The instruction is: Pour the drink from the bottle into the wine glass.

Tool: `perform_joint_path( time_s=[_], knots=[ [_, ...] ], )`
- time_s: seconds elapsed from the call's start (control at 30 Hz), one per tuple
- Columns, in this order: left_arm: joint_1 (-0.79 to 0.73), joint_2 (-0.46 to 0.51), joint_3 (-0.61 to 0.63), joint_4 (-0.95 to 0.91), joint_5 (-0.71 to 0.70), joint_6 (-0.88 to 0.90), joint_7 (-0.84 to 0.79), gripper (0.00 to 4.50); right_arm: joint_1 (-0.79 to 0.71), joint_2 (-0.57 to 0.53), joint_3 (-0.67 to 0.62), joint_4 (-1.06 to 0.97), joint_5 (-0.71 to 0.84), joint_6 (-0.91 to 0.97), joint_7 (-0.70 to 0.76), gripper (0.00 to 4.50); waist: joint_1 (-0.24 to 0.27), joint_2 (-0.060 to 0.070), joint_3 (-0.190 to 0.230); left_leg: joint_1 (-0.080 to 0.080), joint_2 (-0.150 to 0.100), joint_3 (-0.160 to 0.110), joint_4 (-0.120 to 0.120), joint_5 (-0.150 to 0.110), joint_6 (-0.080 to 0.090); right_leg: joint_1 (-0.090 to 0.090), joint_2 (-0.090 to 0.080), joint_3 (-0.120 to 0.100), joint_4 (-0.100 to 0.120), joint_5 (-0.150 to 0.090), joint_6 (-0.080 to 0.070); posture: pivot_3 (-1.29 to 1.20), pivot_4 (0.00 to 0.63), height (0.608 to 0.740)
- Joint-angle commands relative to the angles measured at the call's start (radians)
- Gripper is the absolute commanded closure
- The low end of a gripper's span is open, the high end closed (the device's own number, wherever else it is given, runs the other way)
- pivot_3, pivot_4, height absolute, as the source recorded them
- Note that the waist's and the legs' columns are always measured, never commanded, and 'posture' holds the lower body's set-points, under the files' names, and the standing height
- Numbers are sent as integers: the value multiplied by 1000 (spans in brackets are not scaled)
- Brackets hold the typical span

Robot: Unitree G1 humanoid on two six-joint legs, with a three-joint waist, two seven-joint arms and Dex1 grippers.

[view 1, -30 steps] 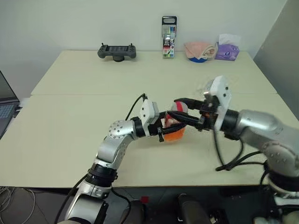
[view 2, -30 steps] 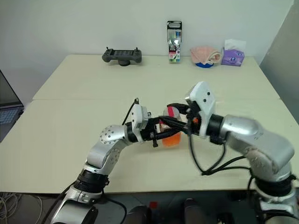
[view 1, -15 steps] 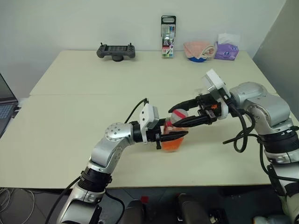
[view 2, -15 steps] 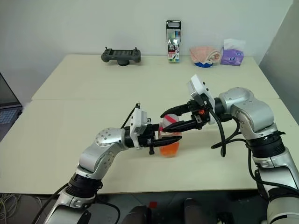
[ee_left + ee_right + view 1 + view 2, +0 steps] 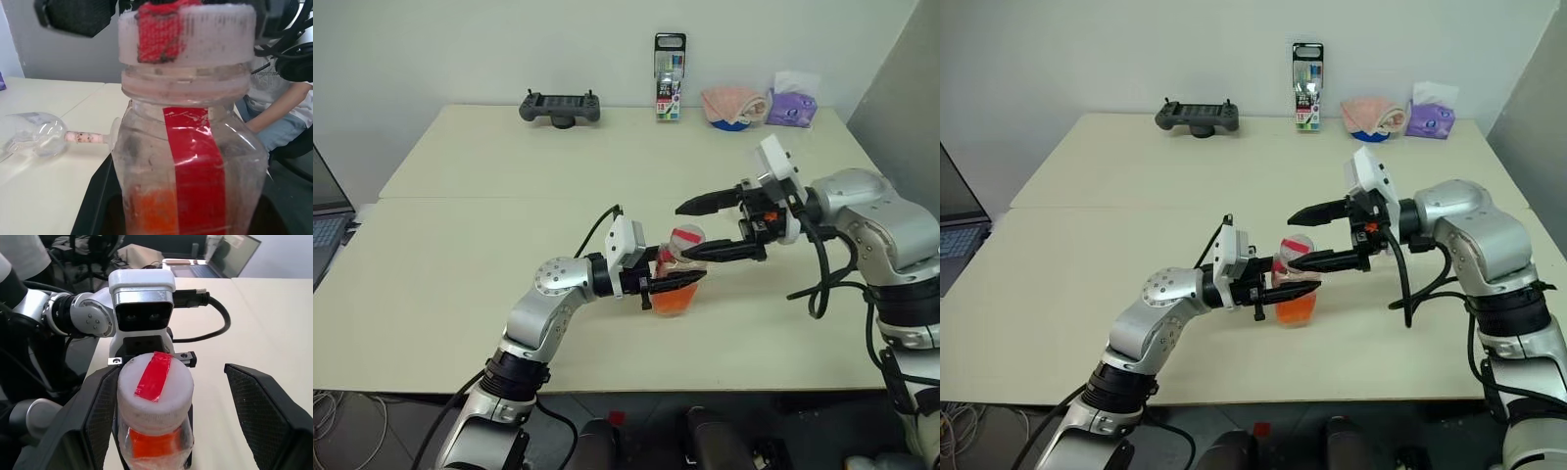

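The bottle (image 5: 677,279) stands upright near the table's front middle. It is small and clear, with a red label strip and a pale cap (image 5: 686,240) crossed by a red strip. The orange drink (image 5: 1295,308) fills its lower part. My left gripper (image 5: 680,284) reaches in from the left and is shut on the bottle's body. My right gripper (image 5: 683,233) comes in level from the right. It is open, with one finger on each side of the cap (image 5: 155,382). The wine glass (image 5: 36,139) appears to lie on its side on the table beyond the bottle.
Along the far edge sit a game controller (image 5: 559,106), a tall marker pack (image 5: 669,64), a pink cloth on a blue dish (image 5: 732,103) and a purple tissue pack (image 5: 790,106). A laptop (image 5: 323,225) is at the left edge. A seated person (image 5: 274,112) is beside the table.
My right gripper's fingers have spread wide apart from the cap, and its wrist has turned. The cap stays on the bottle. The left gripper and bottle have moved slightly toward the front.
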Motion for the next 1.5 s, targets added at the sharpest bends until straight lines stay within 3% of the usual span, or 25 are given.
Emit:
perform_joint_path(
  time_s=[0.03,0.23,0.37,0.63,0.8,0.87,0.97,1.2,1.5],
  knots=[
    [-31,-14,4,1,1,-38,-11,2874,50,-14,-86,-138,72,57,-75,899,1,0,0,0,0,0,0,0,0,0,0,0,0,0,0,0,150,740],
    [-49,-25,9,29,10,-59,-12,2874,194,-8,-190,-363,168,162,-277,899,0,0,0,0,0,1,0,0,0,0,0,0,1,-1,1,0,150,740],
    [-54,-26,15,45,18,-83,-10,2874,239,29,-241,-466,179,229,-496,899,-1,0,0,1,0,1,0,0,0,0,1,1,1,-1,1,0,150,740],
    [-82,-51,36,101,35,-151,8,2874,289,153,-260,-661,336,404,-880,899,0,0,0,0,0,0,0,0,0,0,1,0,1,-1,1,0,150,740],
    [-93,-59,39,125,36,-167,5,2874,311,246,-218,-689,300,432,-1101,899,-1,0,0,0,0,0,0,0,0,0,1,1,1,-1,1,0,150,740],
    [-91,-58,38,125,36,-169,3,2874,307,269,-215,-690,316,434,-1138,724,-1,0,0,0,0,0,0,0,0,0,1,1,1,-1,1,0,150,740],
    [-92,-58,37,126,36,-168,3,2874,294,264,-209,-698,326,445,-1170,11,-1,0,0,0,0,0,0,0,0,0,1,0,1,-1,1,0,150,740],
    [-91,-57,37,127,36,-166,3,2874,297,216,-165,-703,322,444,-1162,0,-1,0,0,0,0,0,0,0,0,0,1,0,1,-1,1,0,150,740],
    [-74,-52,35,113,39,-167,9,2874,276,255,-93,-656,219,388,-1188,0,-2,0,0,0,0,0,0,0,0,0,1,0,1,-1,1,0,150,740]
  ],
)
